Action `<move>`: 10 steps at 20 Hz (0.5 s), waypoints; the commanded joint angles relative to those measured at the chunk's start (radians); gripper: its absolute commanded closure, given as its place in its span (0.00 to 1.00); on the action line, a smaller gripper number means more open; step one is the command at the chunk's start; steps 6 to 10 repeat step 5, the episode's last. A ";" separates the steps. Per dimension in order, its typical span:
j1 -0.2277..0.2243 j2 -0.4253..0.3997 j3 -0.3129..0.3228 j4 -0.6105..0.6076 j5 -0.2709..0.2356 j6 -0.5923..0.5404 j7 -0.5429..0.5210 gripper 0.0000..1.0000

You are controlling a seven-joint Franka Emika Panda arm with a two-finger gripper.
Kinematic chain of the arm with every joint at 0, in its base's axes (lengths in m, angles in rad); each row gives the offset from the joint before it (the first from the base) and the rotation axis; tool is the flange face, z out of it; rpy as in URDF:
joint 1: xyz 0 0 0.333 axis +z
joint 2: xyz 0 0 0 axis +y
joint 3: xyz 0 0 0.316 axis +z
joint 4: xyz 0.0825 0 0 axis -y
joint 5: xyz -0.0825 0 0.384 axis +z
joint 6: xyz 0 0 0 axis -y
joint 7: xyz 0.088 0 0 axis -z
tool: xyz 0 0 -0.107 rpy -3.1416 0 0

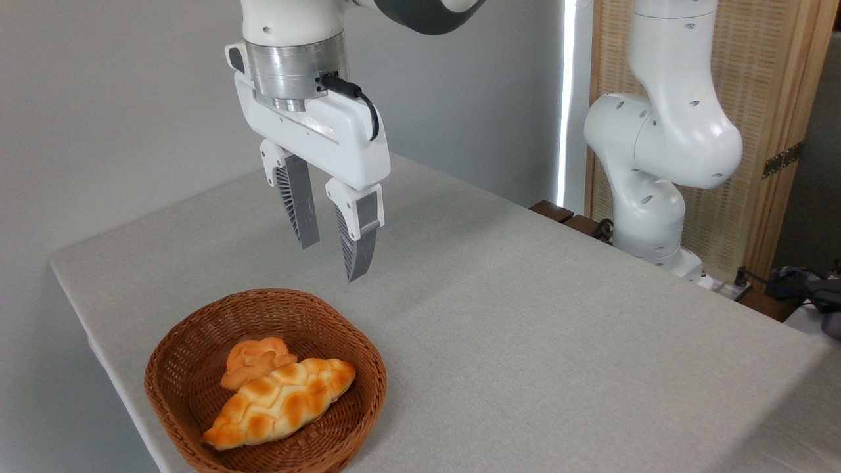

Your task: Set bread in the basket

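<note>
The bread (pixel 279 402), a long braided golden-orange loaf, lies inside the brown wicker basket (pixel 358 348) at the table's front left. Beside it in the basket rests a small knotted bun (pixel 253 359), touching the loaf's far side. My gripper (pixel 332 261) hangs above the basket's far rim, well clear of the bread. Its two grey fingers (pixel 358 246) are spread apart with nothing between them.
The basket sits near the front left edge of the grey-clothed table (pixel 525 315). The arm's white base (pixel 657 171) stands at the far right edge, with a wooden screen (pixel 769 98) behind it and cables at the right.
</note>
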 commanded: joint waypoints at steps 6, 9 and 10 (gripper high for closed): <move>0.003 -0.020 0.003 -0.005 0.019 -0.021 0.013 0.00; 0.003 -0.020 0.003 -0.005 0.019 -0.021 0.013 0.00; 0.003 -0.020 0.003 -0.005 0.019 -0.021 0.013 0.00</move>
